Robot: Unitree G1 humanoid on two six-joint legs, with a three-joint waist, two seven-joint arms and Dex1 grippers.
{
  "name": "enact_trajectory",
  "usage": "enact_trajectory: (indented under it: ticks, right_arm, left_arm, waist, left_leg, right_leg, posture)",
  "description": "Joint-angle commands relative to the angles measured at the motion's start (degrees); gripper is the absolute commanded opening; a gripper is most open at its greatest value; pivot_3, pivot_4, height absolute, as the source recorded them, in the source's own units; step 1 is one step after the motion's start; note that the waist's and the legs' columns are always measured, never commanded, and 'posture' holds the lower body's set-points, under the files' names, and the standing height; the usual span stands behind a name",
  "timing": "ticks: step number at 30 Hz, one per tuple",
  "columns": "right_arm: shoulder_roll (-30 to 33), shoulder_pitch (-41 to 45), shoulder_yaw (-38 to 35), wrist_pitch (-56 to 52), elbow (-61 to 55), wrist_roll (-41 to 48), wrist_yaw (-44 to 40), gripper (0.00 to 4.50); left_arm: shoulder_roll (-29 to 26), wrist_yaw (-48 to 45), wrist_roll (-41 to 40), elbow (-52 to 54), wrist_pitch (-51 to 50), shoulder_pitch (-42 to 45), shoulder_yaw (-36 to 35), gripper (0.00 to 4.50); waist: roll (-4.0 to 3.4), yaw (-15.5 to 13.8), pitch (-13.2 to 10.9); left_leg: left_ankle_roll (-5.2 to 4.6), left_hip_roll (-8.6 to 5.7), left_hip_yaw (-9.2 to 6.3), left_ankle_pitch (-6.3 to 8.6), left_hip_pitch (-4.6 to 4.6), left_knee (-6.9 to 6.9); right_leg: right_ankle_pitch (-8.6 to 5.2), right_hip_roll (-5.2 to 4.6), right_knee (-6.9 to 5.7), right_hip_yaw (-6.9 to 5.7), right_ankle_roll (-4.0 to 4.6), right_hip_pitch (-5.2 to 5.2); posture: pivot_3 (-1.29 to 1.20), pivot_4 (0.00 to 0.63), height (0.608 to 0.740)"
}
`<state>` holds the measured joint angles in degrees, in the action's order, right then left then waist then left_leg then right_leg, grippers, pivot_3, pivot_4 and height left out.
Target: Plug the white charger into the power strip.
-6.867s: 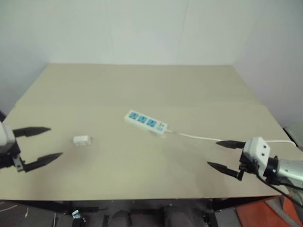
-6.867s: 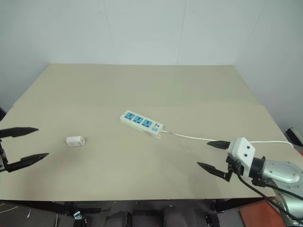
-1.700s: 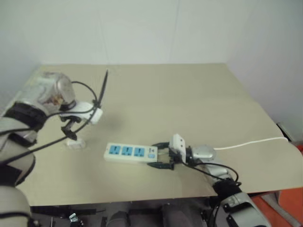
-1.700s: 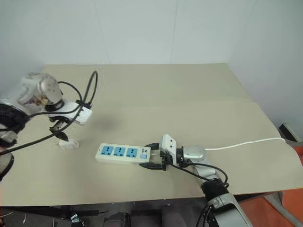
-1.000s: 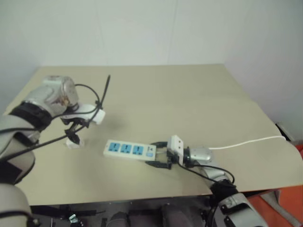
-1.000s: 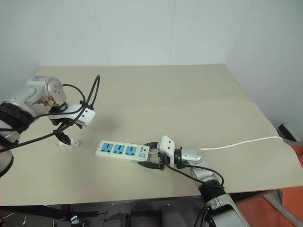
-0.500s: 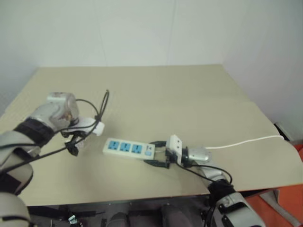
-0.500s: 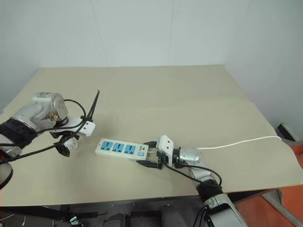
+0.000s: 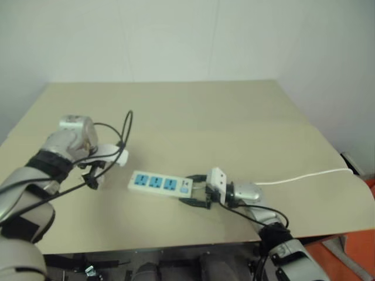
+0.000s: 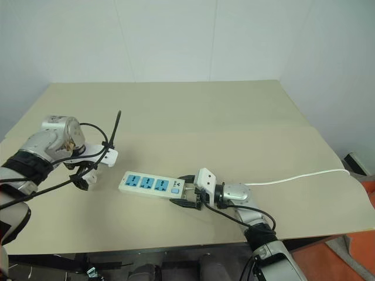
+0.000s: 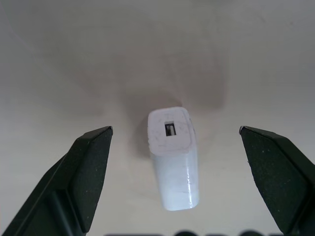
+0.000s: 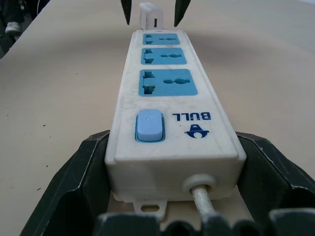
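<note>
Right gripper (image 12: 167, 206) hugs the power strip (image 12: 170, 93) at its switch end, probably bracing it for plugging. At its 12 o'clock, the left gripper (image 11: 172, 142) hangs spread wide either side of the white charger (image 11: 173, 157) (not touching), lined up for a grab.

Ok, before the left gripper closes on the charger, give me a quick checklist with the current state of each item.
1. Left gripper open wide: ok.
2. White charger centred between the left fingers, both clear of it: ok.
3. Charger lying flat on the table, USB end facing the wrist camera: ok.
4. Which way the prongs face: cannot tell.
5. Right gripper bracing the switch end of the power strip: ok, fingers on both sides.
6. Three blue sockets unobstructed: ok.
</note>
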<state>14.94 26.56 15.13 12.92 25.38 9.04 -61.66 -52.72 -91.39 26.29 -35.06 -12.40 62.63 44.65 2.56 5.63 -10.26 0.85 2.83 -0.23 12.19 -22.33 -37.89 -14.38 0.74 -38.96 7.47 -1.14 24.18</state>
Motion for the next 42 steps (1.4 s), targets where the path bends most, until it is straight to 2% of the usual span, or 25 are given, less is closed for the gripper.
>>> enact_trajectory:
  ticks: [1,4,7,10,13,16,20,21,26,32,39,42]
  right_arm:
    - [0.47,-0.58,0.91,-0.27,1.7,-2.51,0.86,3.41]
    - [0.46,-0.68,1.11,-0.27,1.61,-2.52,0.87,3.41]
    - [0.44,-0.68,1.17,-0.37,1.65,-2.52,0.92,3.41]
    - [0.52,-0.83,1.18,-0.34,1.51,-2.53,0.97,3.41]
    - [0.55,-0.83,1.18,-0.37,1.52,-2.58,1.06,3.41]
    - [0.64,-0.87,1.2,-0.31,1.48,-2.71,1.2,3.41]
    - [0.72,-0.84,1.26,-0.2,1.5,-2.84,1.27,3.41]
    - [0.73,-0.81,1.25,-0.15,1.58,-2.87,1.28,3.41]
    - [0.72,-0.79,1.19,-0.08,1.65,-2.85,1.21,3.41]
    - [0.7,-0.78,1.12,-0.09,1.58,-2.7,1.08,3.41]
    - [1.55,-0.49,0.73,-0.84,0.72,-1.44,-0.96,3.41]
    - [2.09,0.72,0.66,-1.46,1.17,-0.55,-3.42,3.41]
  left_arm:
    - [0.58,-0.22,1.71,-1.39,0.31,0.45,-2.68,4.5]
    - [0.45,-0.95,2.69,-1.66,1.66,0.44,-2.93,4.5]
    - [0.81,-1.0,3.29,-2.32,1.86,0.41,-3.47,3.87]
    - [1.04,-0.98,3.85,-2.4,2.21,0.26,-3.94,2.97]
    - [1.38,-1.08,4.25,-2.73,2.27,0.22,-4.42,2.97]
    - [1.31,-1.11,3.6,-3.16,2.89,0.23,-3.95,2.42]
    - [1.4,-1.11,3.65,-3.44,3.11,0.19,-3.99,1.15]
    - [1.44,-1.11,3.62,-3.53,3.12,0.22,-3.96,0.99]
    - [0.82,-1.11,2.21,-2.92,3.61,0.2,-3.7,0.99]
    - [-1.5,-1.11,-5.16,1.29,3.02,3.34,-3.49,0.99]
    - [-7.49,-1.11,-22.54,10.58,-3.46,10.45,-5.77,0.99]
    - [-6.7,-1.11,-29.27,12.17,-8.78,11.12,-12.31,0.99]
  waist:
    - [0.0,0.03,0.0]
    - [0.0,0.09,0.0]
    - [0.0,0.08,0.0]
    - [0.0,0.08,0.0]
    - [0.0,0.09,0.0]
    - [0.0,0.11,0.0]
    - [0.0,0.11,0.0]
    - [0.0,0.11,0.0]
    - [0.0,0.11,0.0]
    - [0.0,0.09,0.0]
    - [0.0,0.11,-0.01]
    - [-0.01,-0.02,-0.01]
  left_leg:
    - [0.0,0.0,0.0,0.0,0.0,0.0]
    - [0.0,0.0,0.0,0.0,0.0,0.0]
    - [0.0,0.0,0.0,0.0,0.0,0.0]
    - [0.0,0.0,0.0,0.0,0.0,0.0]
    - [0.0,0.0,0.0,0.0,0.0,0.0]
    - [0.0,0.0,0.0,0.0,0.0,0.0]
    - [0.0,0.0,0.0,0.0,0.0,0.0]
    - [0.0,0.0,0.0,0.0,0.0,0.0]
    - [0.0,0.0,0.0,0.0,0.01,0.0]
    - [0.0,0.01,-0.01,0.0,0.0,0.0]
    - [0.0,0.0,-0.02,0.0,-0.06,0.0]
    - [0.0,-0.01,0.01,0.0,-0.04,0.0]
  right_leg:
    - [0.0,0.0,0.0,0.0,0.0,0.0]
    - [0.0,0.0,0.0,0.01,0.0,0.01]
    - [0.0,0.0,0.0,0.01,0.0,0.01]
    - [0.0,0.0,0.0,0.0,0.0,0.0]
    - [0.0,0.0,0.0,0.0,0.0,0.01]
    - [0.0,0.0,0.0,0.01,0.0,0.0]
    - [0.0,0.0,0.0,0.0,0.0,0.0]
    - [0.0,0.0,0.0,0.01,0.0,0.0]
    - [0.0,0.0,0.0,0.01,0.0,0.0]
    - [0.0,0.0,0.0,0.01,0.0,0.0]
    - [0.0,0.0,0.02,0.02,-0.01,0.05]
    - [-0.02,-0.03,0.04,0.02,-0.02,0.03]
  posture:
    - [0.0,0.15,0.74]
    - [0.0,0.15,0.74]
    - [0.0,0.15,0.74]
    - [0.0,0.15,0.74]
    - [0.0,0.15,0.74]
    - [0.0,0.15,0.74]
    - [0.0,0.15,0.74]
    - [0.0,0.15,0.74]
    - [0.0,0.15,0.74]
    - [0.0,0.15,0.74]
    - [0.0,0.15,0.74]
    - [0.0,0.15,0.74]
